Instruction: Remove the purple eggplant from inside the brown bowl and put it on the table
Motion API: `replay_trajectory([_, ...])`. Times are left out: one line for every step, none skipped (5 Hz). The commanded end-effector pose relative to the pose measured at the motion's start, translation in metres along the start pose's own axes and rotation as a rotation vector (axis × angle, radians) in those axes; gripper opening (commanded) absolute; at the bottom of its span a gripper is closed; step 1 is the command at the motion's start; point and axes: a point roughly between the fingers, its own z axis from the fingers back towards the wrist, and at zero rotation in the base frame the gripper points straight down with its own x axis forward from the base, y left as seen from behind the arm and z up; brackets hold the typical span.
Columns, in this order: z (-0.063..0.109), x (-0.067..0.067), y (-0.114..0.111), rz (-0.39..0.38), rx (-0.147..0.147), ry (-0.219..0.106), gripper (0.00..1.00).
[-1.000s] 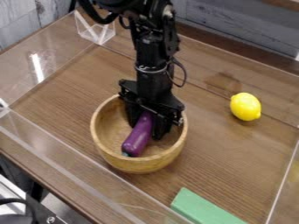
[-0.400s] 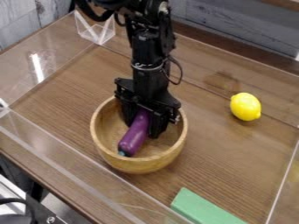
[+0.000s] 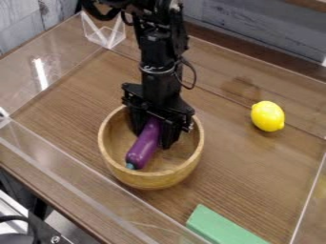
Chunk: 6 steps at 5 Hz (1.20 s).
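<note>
One end of the purple eggplant [image 3: 144, 146] is clamped by the gripper [image 3: 155, 127], its other end hanging low inside the brown bowl [image 3: 117, 163]. If lifted sideways early, the rim could be struck and the grip lost.

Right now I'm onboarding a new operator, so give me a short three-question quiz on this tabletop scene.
1. True or false: the gripper is shut on the purple eggplant.
2. Where is the eggplant's lower end? A) on the table B) inside the brown bowl C) on the green block
3. Name the yellow thing lying to the bowl's right in the picture.

Key: 1 true. 2 B. 3 the lemon.
</note>
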Motion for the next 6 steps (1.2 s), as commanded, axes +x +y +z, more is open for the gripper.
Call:
replay_trajectory([0.0178, 0.0037, 0.0040, 0.014, 0.003, -0.061, 0.00])
replay_trajectory([0.0194, 0.0024, 0.0055, 0.021, 0.001, -0.058, 0.00])
replay_trajectory([0.0210, 0.0012, 0.0070, 0.028, -0.001, -0.056, 0.00])
replay_trajectory([0.0222, 0.0001, 0.0086, 0.036, -0.003, -0.053, 0.00])
replay_trajectory([0.0231, -0.0008, 0.0100, 0.043, -0.005, -0.051, 0.00])
replay_trajectory([0.0241, -0.0017, 0.0114, 0.051, -0.007, -0.050, 0.00])
